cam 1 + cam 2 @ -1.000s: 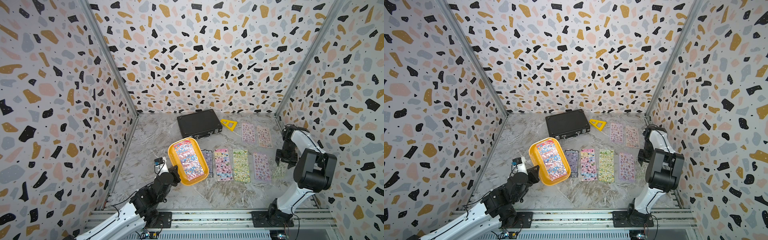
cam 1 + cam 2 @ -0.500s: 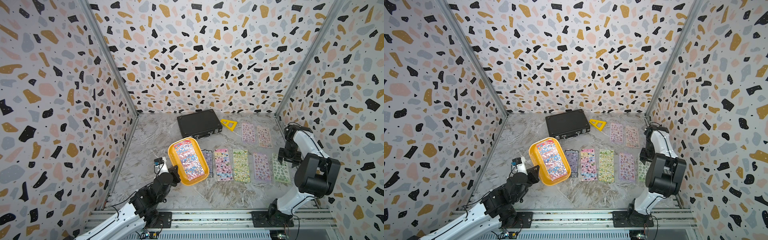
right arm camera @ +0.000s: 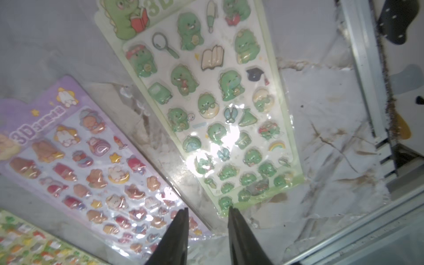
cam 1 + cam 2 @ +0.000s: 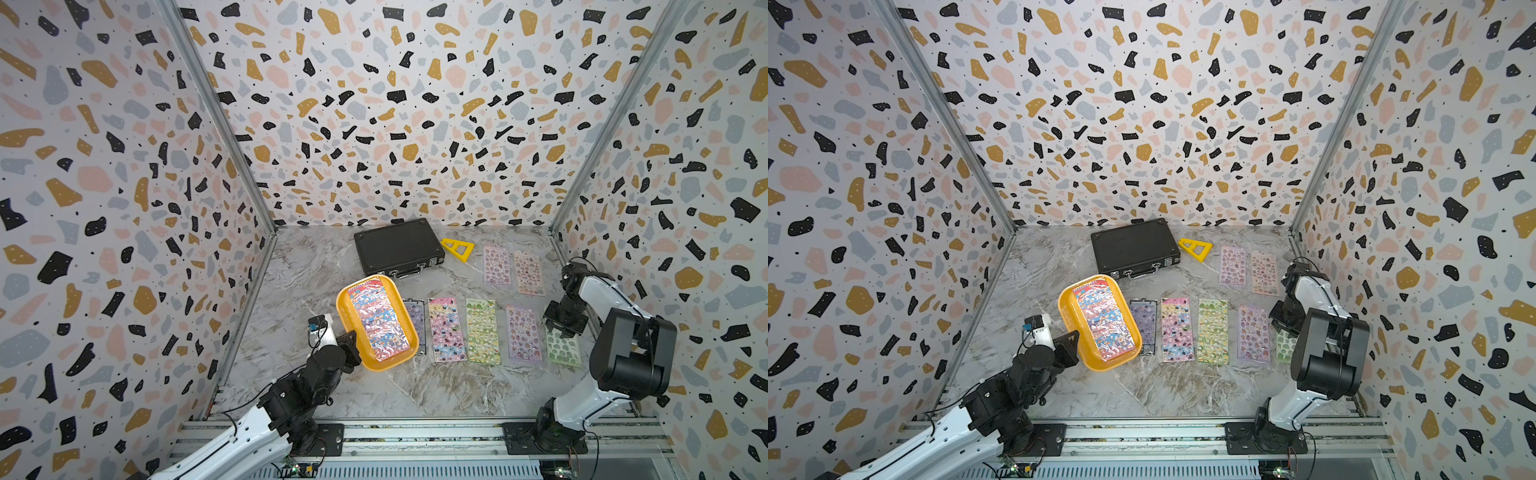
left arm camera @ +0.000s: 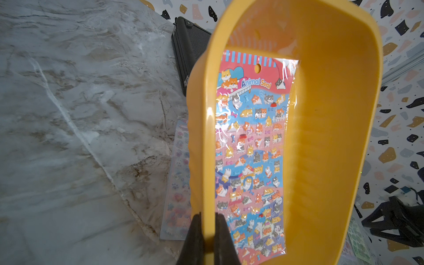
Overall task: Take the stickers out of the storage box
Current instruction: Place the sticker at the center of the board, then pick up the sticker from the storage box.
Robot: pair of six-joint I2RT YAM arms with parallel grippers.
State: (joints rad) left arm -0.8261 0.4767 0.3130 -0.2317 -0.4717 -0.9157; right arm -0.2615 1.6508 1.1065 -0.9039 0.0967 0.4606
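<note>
Left gripper [image 5: 207,216]: jaws closed on the near long wall of the box [image 5: 321,137], one finger inside and one outside. In both top views the gripper [image 4: 353,345] meets the box [image 4: 384,365] at its front-left corner.

Box contents: one red-and-blue sheet [image 5: 250,149], "Animal Seal" on its header, flat on the floor of the box and filling most of its length. I cannot tell whether more sheets lie under it. The box sits left of the table's [image 4: 311,270] middle, and its right side overlaps a grey-purple sheet [image 4: 415,320].

Right gripper [image 3: 207,210]: jaws apart, nothing between them, tips over the facing edges of the purple and green sheets [image 3: 218,103]. I cannot tell if they touch either. In a top view the gripper [image 4: 561,330] hangs over the green sheet's [image 4: 563,351] far end, close to the table's right edge.

Row outward from there toward the box, all flat and side by side: purple sheet [image 3: 91,160], yellow-green sheet [image 4: 482,330], pink sheet [image 4: 445,328], then the grey-purple one.

Two more sheets [image 4: 496,264] [image 4: 528,272] lie side by side toward the back right corner.

Black case [image 4: 397,245] stands closed at the back edge, with a yellow ruler [image 4: 457,249] just beside its right end.
</note>
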